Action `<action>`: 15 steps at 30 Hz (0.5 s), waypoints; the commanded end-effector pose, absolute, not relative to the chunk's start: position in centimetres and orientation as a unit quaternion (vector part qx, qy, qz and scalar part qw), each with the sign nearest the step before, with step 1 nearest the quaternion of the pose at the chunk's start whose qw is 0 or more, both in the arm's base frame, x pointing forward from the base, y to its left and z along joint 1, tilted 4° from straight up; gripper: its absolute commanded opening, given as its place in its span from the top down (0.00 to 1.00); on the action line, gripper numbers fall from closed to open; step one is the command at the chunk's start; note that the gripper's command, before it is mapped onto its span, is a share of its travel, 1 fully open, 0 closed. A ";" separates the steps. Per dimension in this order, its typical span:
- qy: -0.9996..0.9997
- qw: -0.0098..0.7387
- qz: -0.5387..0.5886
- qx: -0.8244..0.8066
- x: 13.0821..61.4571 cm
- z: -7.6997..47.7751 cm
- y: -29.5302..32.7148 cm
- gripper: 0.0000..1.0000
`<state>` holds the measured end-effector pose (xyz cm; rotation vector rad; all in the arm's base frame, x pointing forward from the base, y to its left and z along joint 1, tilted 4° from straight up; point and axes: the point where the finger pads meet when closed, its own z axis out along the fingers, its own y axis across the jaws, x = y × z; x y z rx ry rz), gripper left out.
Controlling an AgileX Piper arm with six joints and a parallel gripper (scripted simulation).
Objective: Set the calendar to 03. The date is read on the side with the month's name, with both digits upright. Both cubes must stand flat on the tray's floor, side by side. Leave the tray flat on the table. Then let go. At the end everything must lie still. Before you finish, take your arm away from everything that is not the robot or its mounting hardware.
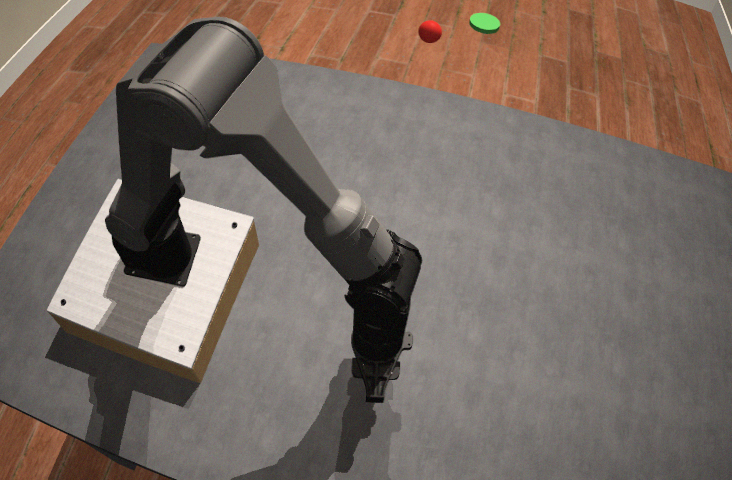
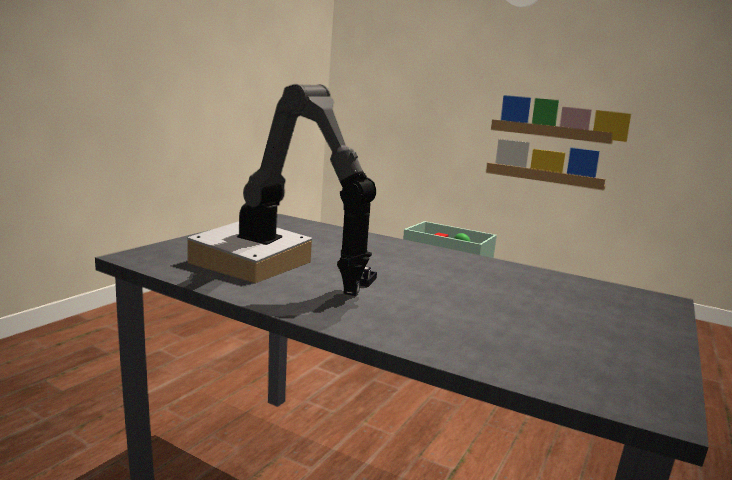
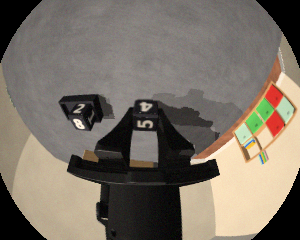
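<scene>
From the top view, the arm is seen reaching out from its base and bending down over the table, the gripper pointed at the grey top. The cubes are hidden here — nothing of them or of any tray can be made out.

From the exterior view, the gripper is shown low, just above or at the tabletop; which of the two cannot be told. A green bin stands well apart, beyond the table.

From the wrist view, the story is told: a black cube is clamped between the fingers, its faces showing 5 and 4. A second cube lies near on the table, to the left, a 2 and perhaps an 8 on view. No tray is seen on the table in any view.

The cubes are judged light, rigid and smooth-sided — slip is possible if the squeeze is slack. Opposite flat faces are best taken, square on, so that a turn to the wanted digit can be made without twisting.
</scene>
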<state>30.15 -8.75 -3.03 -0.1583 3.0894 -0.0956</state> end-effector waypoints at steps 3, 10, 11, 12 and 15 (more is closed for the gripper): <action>0.998 0.023 -0.031 -0.051 30.1 -3.2 -8.8 0.66; 0.998 0.023 -0.031 -0.051 30.1 -3.3 -8.8 0.66; 0.998 0.023 -0.031 -0.051 30.1 -3.3 -8.8 0.66; 0.998 0.023 -0.031 -0.051 30.1 -3.3 -8.8 0.66; 0.998 0.023 -0.031 -0.051 30.1 -3.3 -8.8 0.66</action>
